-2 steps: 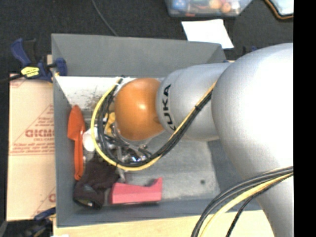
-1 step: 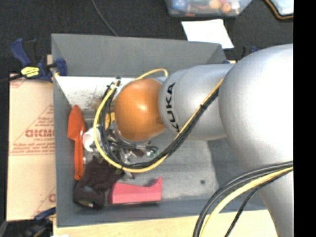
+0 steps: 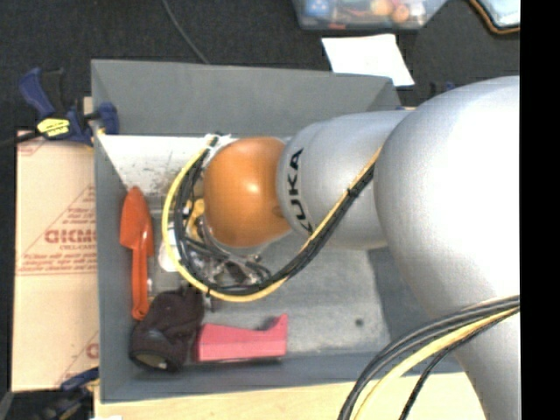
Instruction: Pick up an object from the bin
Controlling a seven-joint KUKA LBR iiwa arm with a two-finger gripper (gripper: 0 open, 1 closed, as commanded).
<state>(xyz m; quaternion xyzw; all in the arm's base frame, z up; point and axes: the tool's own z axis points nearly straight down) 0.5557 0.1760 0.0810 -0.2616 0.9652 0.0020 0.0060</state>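
Note:
My gripper [image 3: 224, 269] is low in the left half of the bin, mostly hidden under the arm's wrist. Just left of it lies an orange plastic scoop [image 3: 136, 239], long and narrow, along the bin's left wall. Between the scoop and the gripper there is a small pale, clear-looking thing [image 3: 163, 262]. Directly below the gripper sits a dark brown soft bundle [image 3: 166, 326] in the bin's front left corner. A pink block [image 3: 243, 339] with a raised end lies beside the bundle along the front wall.
The arm reaches in from the right and covers the bin's middle and right side. Grey bin floor shows to the right of the pink block.

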